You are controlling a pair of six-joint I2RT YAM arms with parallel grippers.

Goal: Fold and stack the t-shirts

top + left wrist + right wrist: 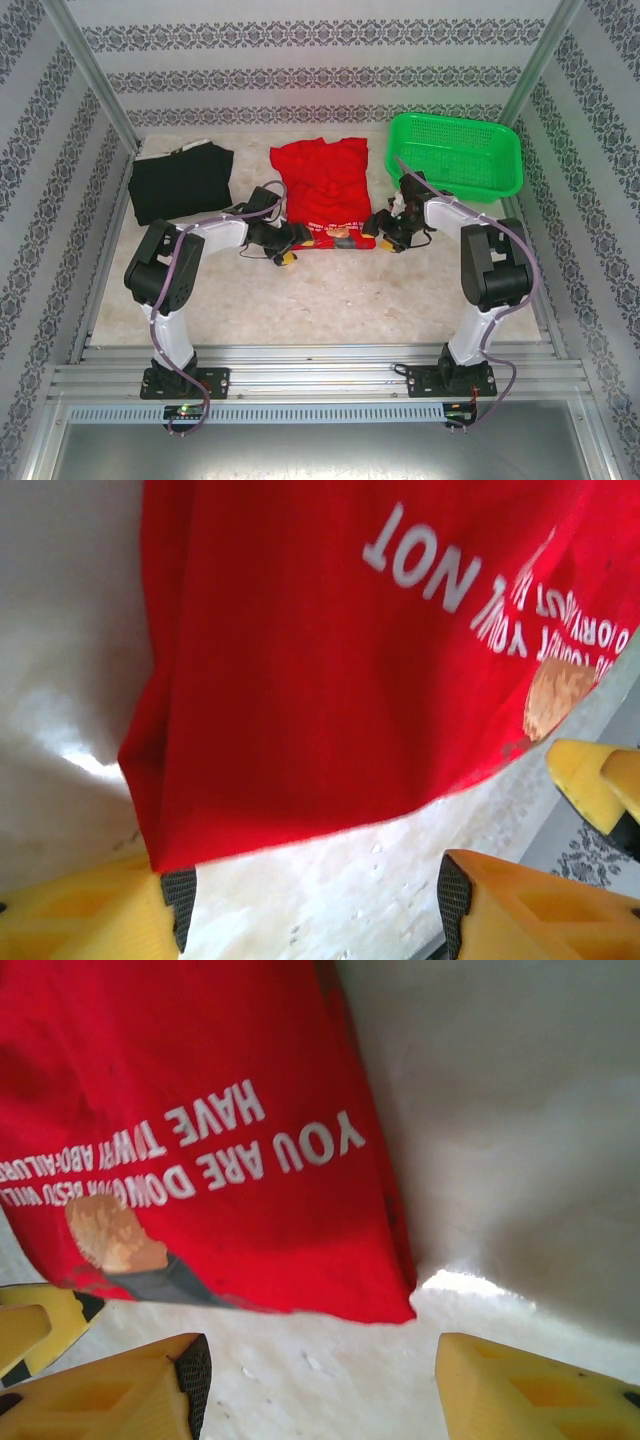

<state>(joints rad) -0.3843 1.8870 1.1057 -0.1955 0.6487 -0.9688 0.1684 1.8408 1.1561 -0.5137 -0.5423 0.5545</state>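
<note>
Leftmost, a plain black cloth t-shirt [182, 185] lies folded into a rough rectangle at the far left corner of the pale tabletop [340, 300]. Next, the left gripper [310, 905] sits low at the near left corner of a bright red cloth t-shirt [322, 190] printed with white lettering and a brown teddy bear. Its jaws stand moderately wide with bare tabletop between them. The hem corner overlaps the tip of one yellow finger [90, 915]; whether cloth and pad touch cannot be told. The bright red cloth t-shirt lies print-up at the middle of the far edge, hem toward the near edge. The right gripper [320, 1370] sits just short of the hem's near right corner. Its jaws are likewise apart, with nothing between them and clear of the cloth. A green plastic mesh basket [455, 155] occupies the far right corner, just beside the red garment.
</note>
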